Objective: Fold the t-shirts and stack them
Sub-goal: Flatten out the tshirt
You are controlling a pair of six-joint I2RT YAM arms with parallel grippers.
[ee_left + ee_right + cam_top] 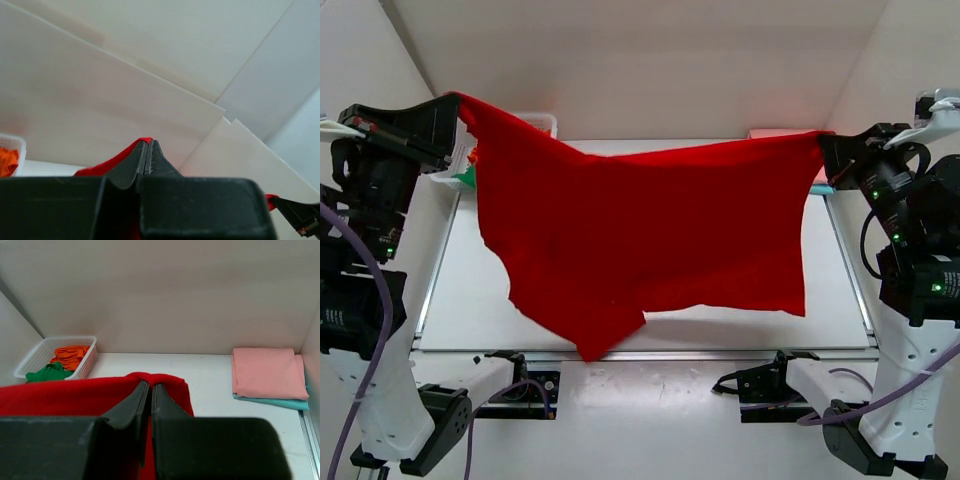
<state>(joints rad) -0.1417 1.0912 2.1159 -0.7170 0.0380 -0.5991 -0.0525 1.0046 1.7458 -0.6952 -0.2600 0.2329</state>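
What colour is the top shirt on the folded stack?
The top folded shirt is salmon pink, over a light blue shirt; clearest in the right wrist view.

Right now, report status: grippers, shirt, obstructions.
Left gripper, right gripper both shut on red t-shirt, stretched airborne. Folded pink shirt on blue shirt back right, basket back left.

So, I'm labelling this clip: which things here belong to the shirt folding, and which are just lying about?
Job: red shirt, pinched by left hand and right hand; orange shirt and green shirt in the basket; pink shirt folded on blue shirt.
Lying about: basket, table.
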